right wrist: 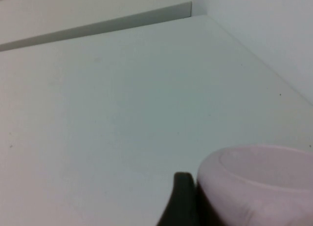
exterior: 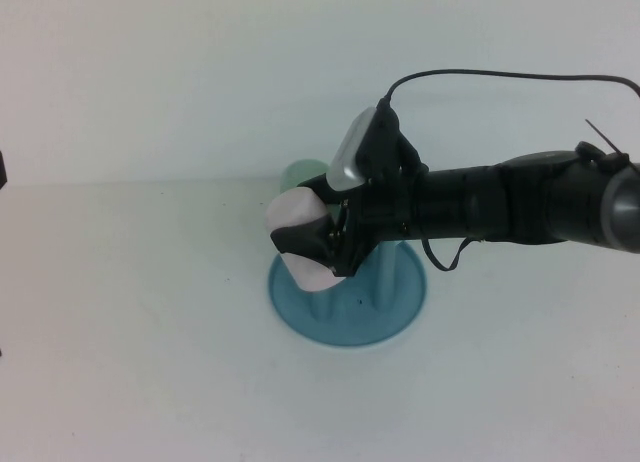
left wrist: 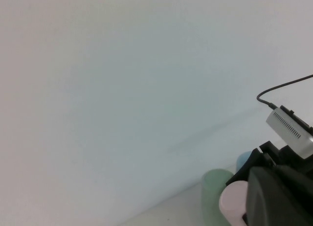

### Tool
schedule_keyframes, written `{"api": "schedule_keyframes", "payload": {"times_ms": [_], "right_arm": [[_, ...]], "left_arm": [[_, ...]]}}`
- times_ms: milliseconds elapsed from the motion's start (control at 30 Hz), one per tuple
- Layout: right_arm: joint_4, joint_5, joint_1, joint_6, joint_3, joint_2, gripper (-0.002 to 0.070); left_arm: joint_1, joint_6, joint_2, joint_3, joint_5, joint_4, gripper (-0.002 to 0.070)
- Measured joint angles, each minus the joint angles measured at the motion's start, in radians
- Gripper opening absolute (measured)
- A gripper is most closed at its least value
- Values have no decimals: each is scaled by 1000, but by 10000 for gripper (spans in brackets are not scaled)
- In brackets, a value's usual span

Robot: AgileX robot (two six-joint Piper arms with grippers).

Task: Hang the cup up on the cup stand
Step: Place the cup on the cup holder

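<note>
- One pink cup (exterior: 300,232) sits in the open right gripper (exterior: 312,244), over the teal cup stand (exterior: 395,307).
- Green cup (exterior: 300,172) stands behind.
- Left gripper, unseen, is closed.

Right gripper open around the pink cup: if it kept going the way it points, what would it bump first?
The right gripper, open around the pink cup, points leftward over the cup stand. Beyond it only bare table shows, so the way looks free, though depth is unclear.

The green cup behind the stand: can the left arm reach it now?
Probably not. The right tool, open around the pink cup above the cup stand, partly screens the green cup, and the shut left tool is out of view.
</note>
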Motion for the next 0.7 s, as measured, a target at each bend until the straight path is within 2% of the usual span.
{"api": "schedule_keyframes", "payload": {"times_ms": [233, 700], "right_arm": [[3, -21, 0, -6, 0, 2, 676], [7, -5, 0, 49, 0, -29, 684]], "left_arm": [[0, -12, 0, 0, 0, 0, 1], [0, -8, 0, 0, -11, -4, 1]]}}
